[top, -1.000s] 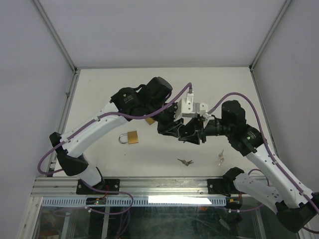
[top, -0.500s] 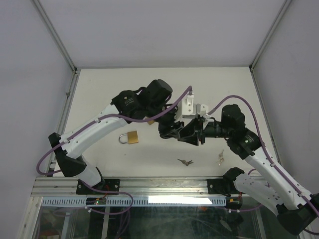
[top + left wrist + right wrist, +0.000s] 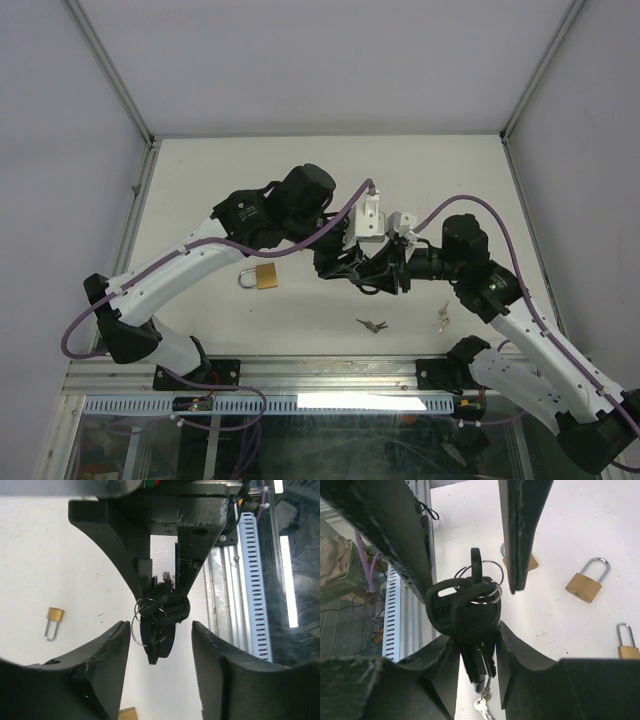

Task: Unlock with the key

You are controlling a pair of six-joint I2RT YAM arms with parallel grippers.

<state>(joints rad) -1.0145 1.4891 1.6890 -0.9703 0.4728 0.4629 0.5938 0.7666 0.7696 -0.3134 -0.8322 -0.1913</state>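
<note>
My right gripper (image 3: 476,635) is shut on a bunch of black-headed keys (image 3: 467,612) on a wire ring and holds it above the table. My left gripper (image 3: 159,628) is open, its fingers (image 3: 107,650) on either side of that bunch (image 3: 161,611) without touching it. In the top view the two grippers meet at mid-table, left gripper (image 3: 343,262) against right gripper (image 3: 378,270). A brass padlock (image 3: 263,276) lies on the table to their left; it also shows in the left wrist view (image 3: 53,622). The right wrist view shows more brass padlocks (image 3: 587,582) on the table.
Two small loose key sets lie near the front edge, one (image 3: 372,325) in the middle and one (image 3: 442,317) further right. A metal rail (image 3: 300,372) runs along the table's front. White walls enclose the other sides.
The right gripper has shifted slightly down. The left fingers now straddle the key bunch, which stays in the right gripper.
</note>
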